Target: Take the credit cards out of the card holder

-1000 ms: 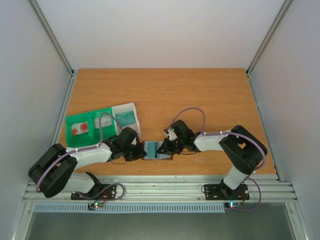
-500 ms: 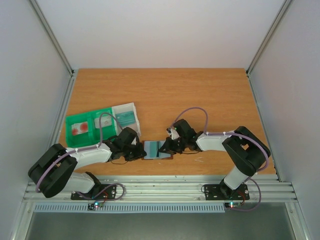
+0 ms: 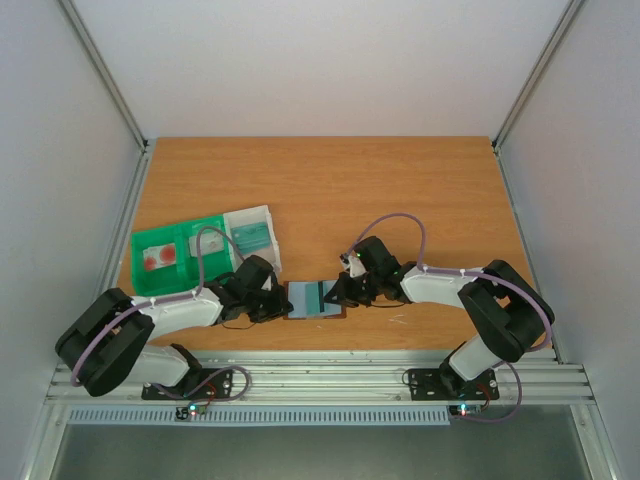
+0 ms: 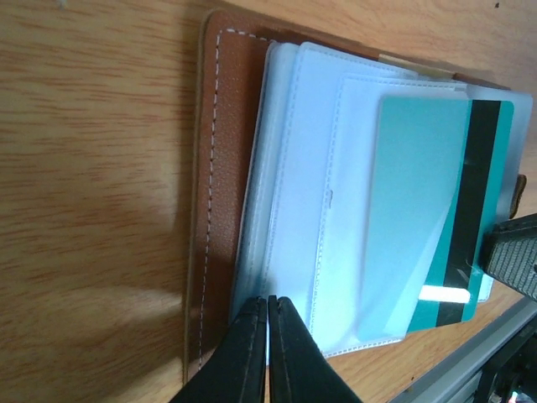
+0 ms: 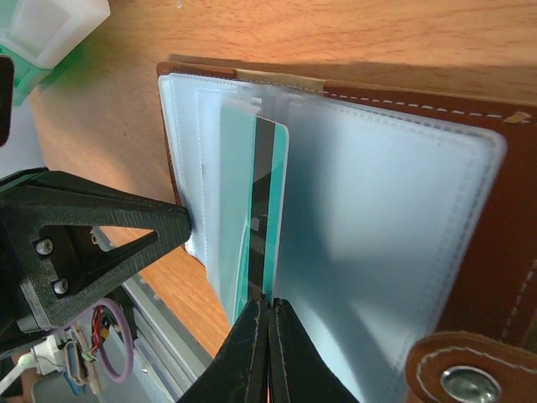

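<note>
Card holder (image 3: 315, 300): brown leather, lying open and flat on the desk (image 3: 400, 190), near edge, centre, between the two arms.
Teal card (image 4: 419, 185): black stripe, partly out of a clear inner pocket on the right side.
Right gripper (image 5: 268, 306): jaws clamped on the teal card's edge.
Left gripper (image 4: 268, 306): jaws together, tips against the left edge of the holder's pockets.
Green tray (image 3: 165, 255): far left, well apart.
</note>
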